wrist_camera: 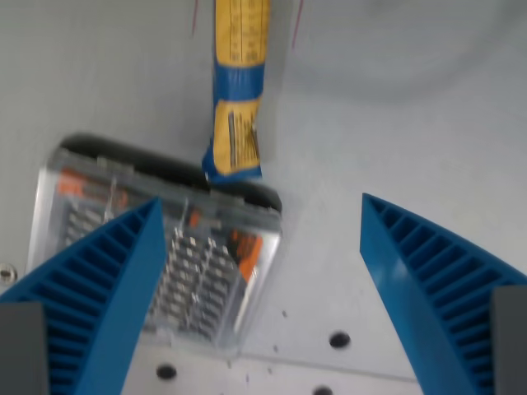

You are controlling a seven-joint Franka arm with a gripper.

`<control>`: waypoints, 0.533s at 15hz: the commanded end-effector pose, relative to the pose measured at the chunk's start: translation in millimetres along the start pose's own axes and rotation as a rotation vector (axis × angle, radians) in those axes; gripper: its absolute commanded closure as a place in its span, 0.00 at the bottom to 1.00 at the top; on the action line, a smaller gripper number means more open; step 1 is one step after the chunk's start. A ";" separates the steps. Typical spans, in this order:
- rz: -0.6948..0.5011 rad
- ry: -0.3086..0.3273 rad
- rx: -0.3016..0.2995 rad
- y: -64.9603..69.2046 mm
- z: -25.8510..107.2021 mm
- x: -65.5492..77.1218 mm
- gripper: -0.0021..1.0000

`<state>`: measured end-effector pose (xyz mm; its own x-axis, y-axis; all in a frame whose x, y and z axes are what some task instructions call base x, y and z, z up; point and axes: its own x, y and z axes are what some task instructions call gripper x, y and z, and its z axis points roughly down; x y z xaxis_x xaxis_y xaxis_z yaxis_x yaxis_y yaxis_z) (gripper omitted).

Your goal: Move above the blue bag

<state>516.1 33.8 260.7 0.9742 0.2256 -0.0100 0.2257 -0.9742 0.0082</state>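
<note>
The blue and yellow bag (237, 90) lies on the grey table, running from the top edge down to the middle of the wrist view, its lower end touching the far edge of a clear case. My gripper (259, 218) is open and empty, its two blue ribbed fingers (103, 284) at the lower left and lower right. The bag sits ahead of the fingertips, a little to the wrist view's left of the midline. The left finger overlaps the case in the picture.
A clear plastic case of screwdriver bits (206, 271) with a black edge lies at the lower left, partly behind the left finger. The grey table (395, 107) has several small holes (338, 338) near the bottom edge.
</note>
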 end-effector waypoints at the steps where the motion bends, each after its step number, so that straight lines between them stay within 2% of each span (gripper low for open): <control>1: 0.100 0.014 -0.064 -3.9 10.3 11.7 0.00; 8: 0.127 -0.017 -0.082 -8.1 45.8 34.5 0.00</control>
<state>538.0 44.5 215.0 0.9848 0.1736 0.0065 0.1735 -0.9848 0.0092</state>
